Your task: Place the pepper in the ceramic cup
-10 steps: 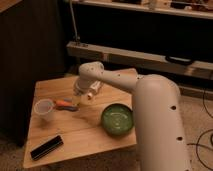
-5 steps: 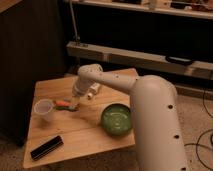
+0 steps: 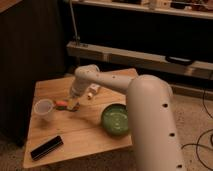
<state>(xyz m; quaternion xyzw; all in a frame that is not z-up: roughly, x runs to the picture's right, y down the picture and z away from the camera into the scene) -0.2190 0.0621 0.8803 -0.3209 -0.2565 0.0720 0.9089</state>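
The small orange-red pepper (image 3: 61, 104) lies on the wooden table (image 3: 85, 132), just right of the pale ceramic cup (image 3: 43, 110), which stands upright near the table's left edge. My gripper (image 3: 73, 103) reaches down from the white arm and sits right over the pepper's right end, partly hiding it. Its fingers look spread, with the pepper still resting on the table.
A round dark green bowl (image 3: 117, 119) sits right of centre on the table. A black rectangular bar (image 3: 46, 148) lies near the front left corner. A small pale object (image 3: 93, 91) lies behind the arm. Dark shelving stands behind the table.
My gripper has moved a little left and down toward the pepper. The cup, bowl and black bar have not moved.
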